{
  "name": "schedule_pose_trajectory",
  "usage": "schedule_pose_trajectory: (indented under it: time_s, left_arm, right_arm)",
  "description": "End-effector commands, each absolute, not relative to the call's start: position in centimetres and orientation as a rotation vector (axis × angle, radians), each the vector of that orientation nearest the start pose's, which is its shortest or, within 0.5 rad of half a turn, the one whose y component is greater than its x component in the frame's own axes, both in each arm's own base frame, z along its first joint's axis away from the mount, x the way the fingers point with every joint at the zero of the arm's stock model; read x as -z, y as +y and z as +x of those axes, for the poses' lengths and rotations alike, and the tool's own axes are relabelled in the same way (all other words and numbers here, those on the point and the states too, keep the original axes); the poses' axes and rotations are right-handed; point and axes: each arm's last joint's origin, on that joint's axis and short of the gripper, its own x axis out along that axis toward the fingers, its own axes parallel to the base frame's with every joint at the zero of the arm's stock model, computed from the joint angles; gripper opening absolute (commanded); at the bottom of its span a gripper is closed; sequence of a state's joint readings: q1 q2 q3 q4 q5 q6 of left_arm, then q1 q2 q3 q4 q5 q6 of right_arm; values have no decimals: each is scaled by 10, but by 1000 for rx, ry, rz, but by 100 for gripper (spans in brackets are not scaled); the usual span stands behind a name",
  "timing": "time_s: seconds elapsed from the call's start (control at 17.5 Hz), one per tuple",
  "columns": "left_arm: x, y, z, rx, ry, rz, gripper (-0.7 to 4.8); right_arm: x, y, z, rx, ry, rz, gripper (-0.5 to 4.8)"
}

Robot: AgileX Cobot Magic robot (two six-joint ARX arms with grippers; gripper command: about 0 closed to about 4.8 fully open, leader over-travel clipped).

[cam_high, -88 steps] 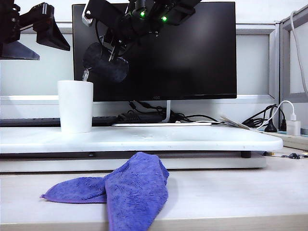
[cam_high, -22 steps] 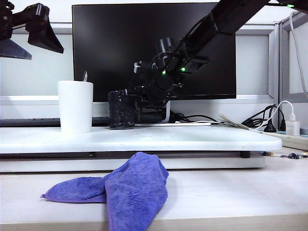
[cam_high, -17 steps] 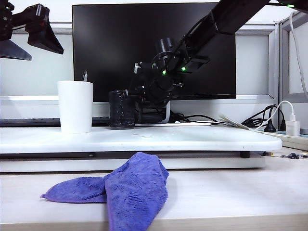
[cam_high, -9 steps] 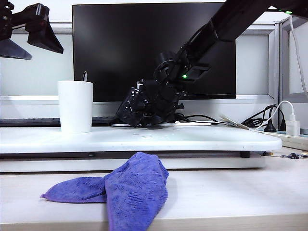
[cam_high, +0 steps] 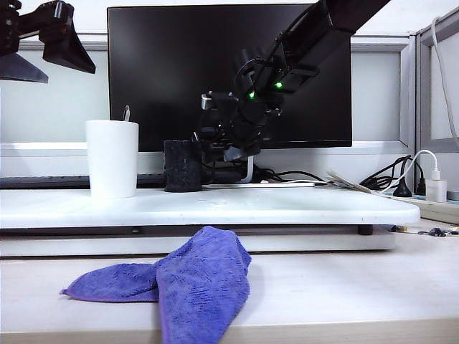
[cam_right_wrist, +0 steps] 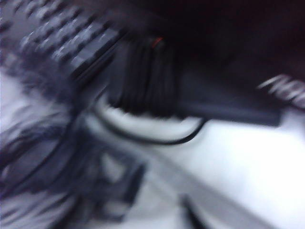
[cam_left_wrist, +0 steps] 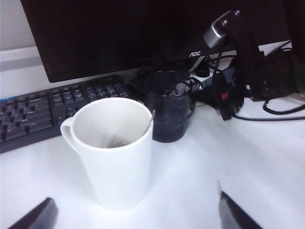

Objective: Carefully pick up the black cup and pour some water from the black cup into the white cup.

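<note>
I saw the black cup (cam_high: 182, 165) upright beside the white cup (cam_high: 112, 158), my right gripper (cam_high: 228, 147) just beyond it, jaws unreadable, while my left gripper (cam_high: 44, 44) hung wide open, empty, above.

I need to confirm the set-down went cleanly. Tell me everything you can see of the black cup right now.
The black cup is a small, dark, translucent cylinder with a bumpy textured wall, shorter than the white cup. It stands upright on the white board, just right of the white cup and apart from it, in front of the monitor. The right gripper is beside it at rim height; contact cannot be judged.
</note>
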State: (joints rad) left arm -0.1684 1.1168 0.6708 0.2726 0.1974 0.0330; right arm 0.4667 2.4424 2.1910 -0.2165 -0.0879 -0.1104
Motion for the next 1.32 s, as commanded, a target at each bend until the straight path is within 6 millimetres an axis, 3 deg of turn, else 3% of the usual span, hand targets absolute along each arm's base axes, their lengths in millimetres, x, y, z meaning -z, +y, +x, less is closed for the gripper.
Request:
schedule_pose_trajectory:
  time_s: [0.06, 0.11, 0.29, 0.46, 0.57, 0.63, 0.69, 0.74, 0.86, 0.92, 1.03, 1.09, 1.15, 1.26, 1.32]
  left_arm:
    - [-276, -46, 241, 367, 144, 34, 479]
    - [-277, -46, 241, 368, 139, 30, 479]
    - [-279, -46, 241, 367, 121, 23, 479]
    - [-301, -44, 230, 344, -24, 26, 479]
    - [-325, -41, 212, 335, -190, 26, 465]
    - [-335, -39, 202, 334, -243, 27, 384]
    - [-343, -37, 191, 332, -288, 27, 301]
    - [-351, -35, 179, 331, -332, 27, 229]
    - [-366, -30, 151, 324, -429, 26, 87]
    - [-377, -23, 119, 264, -503, 12, 73]
    - [-379, -16, 85, 211, -527, -3, 47]
    - [-378, -13, 70, 202, -531, -5, 47]
    - [-375, -10, 51, 202, -537, -3, 47]
    - [-366, -7, 30, 203, -512, -1, 47]
    - [-355, -5, 21, 205, -436, 3, 47]
  right_arm:
    - [-250, 253, 493, -595, 409, -189, 291]
    - [-254, 252, 491, -597, 415, -198, 329]
    - [-265, 248, 482, -614, 456, -247, 337]
    - [-312, 239, 462, -644, 417, -233, 304]
    - [-359, 231, 440, -656, 323, -217, 303]
    - [-383, 225, 426, -658, 287, -212, 274]
    - [-407, 219, 408, -682, 258, -204, 181]
    - [-432, 211, 388, -734, 226, -193, 80]
    - [-481, 189, 341, -791, 156, -177, -4]
    - [-520, 163, 292, -784, 100, -167, -5]
    - [-551, 133, 235, -778, 61, -162, -5]
    - [-563, 117, 205, -767, 43, -161, -5]
    - [-575, 94, 164, -729, 18, -160, -5]
    - [-584, 64, 109, -695, -37, -153, -5]
    - [-584, 43, 69, -676, -83, -144, -5]
